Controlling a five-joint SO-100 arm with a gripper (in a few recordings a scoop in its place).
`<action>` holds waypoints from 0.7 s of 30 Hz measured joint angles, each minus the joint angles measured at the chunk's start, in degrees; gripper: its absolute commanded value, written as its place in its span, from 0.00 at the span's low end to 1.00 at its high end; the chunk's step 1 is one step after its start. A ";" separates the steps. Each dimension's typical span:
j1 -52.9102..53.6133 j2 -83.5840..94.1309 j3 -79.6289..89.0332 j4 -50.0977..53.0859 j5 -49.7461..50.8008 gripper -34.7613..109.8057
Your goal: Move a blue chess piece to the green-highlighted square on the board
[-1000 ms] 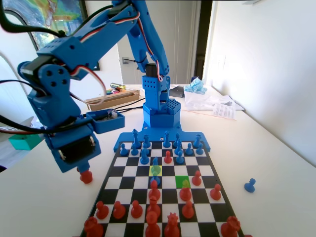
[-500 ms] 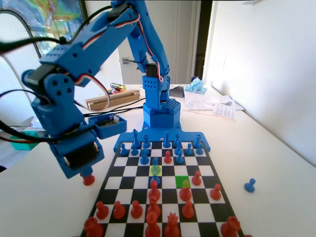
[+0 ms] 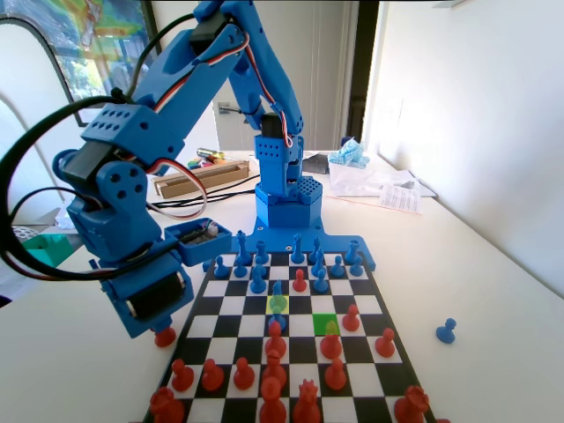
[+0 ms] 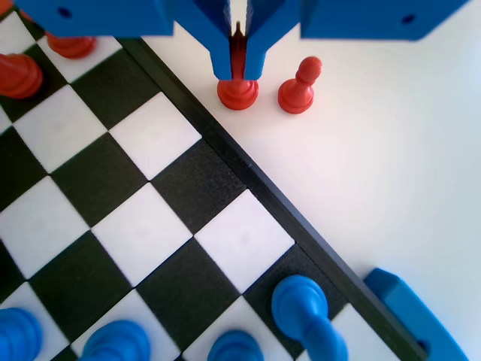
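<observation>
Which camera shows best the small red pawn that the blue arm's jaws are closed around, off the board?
The wrist view: the small red plastic pawn sits pinched between the gripper jaws, beside a second red pawn on the white table. In the fixed view, just its base peeks out below the gripper, left of the checkered board.

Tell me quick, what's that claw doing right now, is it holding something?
Gripper: closed on a red pawn, beside the board on the table, with another red pawn next to it.
</observation>
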 measured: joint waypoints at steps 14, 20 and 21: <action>0.62 0.18 0.09 2.55 -4.13 0.34; -0.79 7.29 0.09 10.11 -4.31 0.38; -1.76 8.96 0.09 11.95 -4.39 0.38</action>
